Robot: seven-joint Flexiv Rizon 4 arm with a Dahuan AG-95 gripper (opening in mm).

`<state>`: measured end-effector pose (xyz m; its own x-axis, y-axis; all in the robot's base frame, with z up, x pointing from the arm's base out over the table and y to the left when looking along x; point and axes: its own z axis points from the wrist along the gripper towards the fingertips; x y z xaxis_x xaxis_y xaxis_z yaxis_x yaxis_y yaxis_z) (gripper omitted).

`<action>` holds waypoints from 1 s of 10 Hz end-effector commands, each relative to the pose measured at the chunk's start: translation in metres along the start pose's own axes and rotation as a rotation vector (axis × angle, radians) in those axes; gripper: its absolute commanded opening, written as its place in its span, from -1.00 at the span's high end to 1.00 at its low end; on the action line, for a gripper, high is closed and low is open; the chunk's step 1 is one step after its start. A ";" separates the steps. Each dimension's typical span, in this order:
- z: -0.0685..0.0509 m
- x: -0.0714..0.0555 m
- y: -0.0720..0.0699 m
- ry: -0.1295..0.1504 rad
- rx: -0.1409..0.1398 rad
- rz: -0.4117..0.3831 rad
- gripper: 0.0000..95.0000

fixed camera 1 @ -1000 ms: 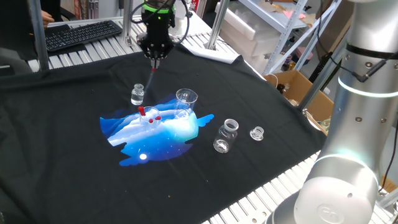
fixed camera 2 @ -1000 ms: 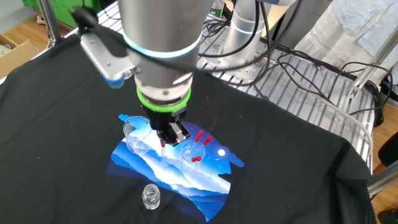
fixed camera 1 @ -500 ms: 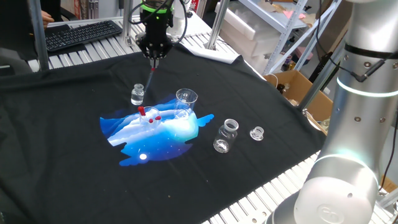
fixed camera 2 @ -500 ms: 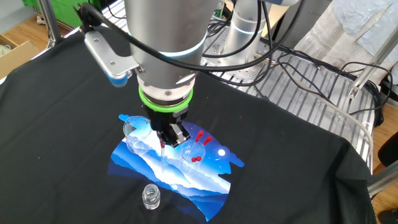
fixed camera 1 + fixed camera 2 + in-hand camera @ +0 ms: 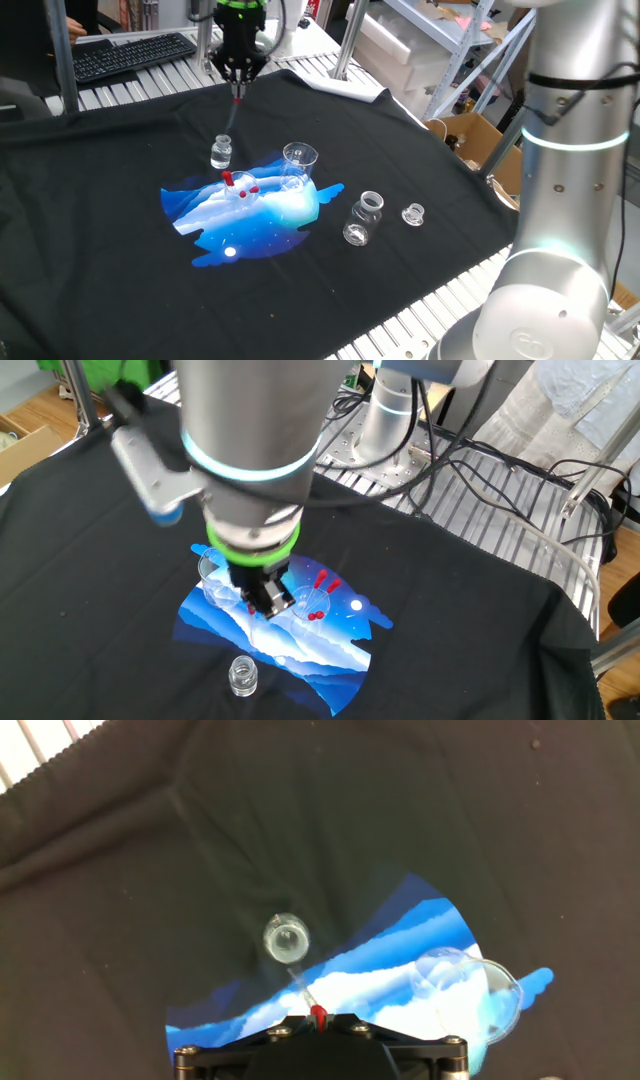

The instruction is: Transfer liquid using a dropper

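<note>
Glass at risk: small clear glass vial standing light and unsteady on the black cloth, toward the far left part of the worktop; likely tipping if nudged by the tube tip.
Cause of a miss: narrow vial mouth; tube hanging slightly off its centre in the hand view, so any sideways drift probably sending drops onto the cloth.
Cause of a spill: squeezing too hard on the bulb, probably emptying the tube early.
Neighbours: clear glass beaker and low clear dish with red bits sitting on the blue-and-white printed patch, near the vial but apart from it; wide-mouthed glass jar and its glass stopper lying well apart toward the near right edge.
Dropper: slim clear dropper with a red rubber bulb hanging tip-down from the claw, pointing at the vial, tip above the mouth and not yet inside.
Claw: black two-finger gripper pinching the red bulb, hovering above the vial near the far edge.
</note>
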<state>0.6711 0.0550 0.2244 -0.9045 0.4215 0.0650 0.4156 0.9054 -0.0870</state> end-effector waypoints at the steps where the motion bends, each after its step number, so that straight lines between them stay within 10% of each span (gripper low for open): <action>1: 0.002 -0.004 0.004 -0.002 0.002 0.006 1.00; 10: 0.011 -0.024 0.013 0.010 0.029 0.001 1.00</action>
<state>0.6977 0.0569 0.2105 -0.9026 0.4231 0.0792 0.4131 0.9032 -0.1169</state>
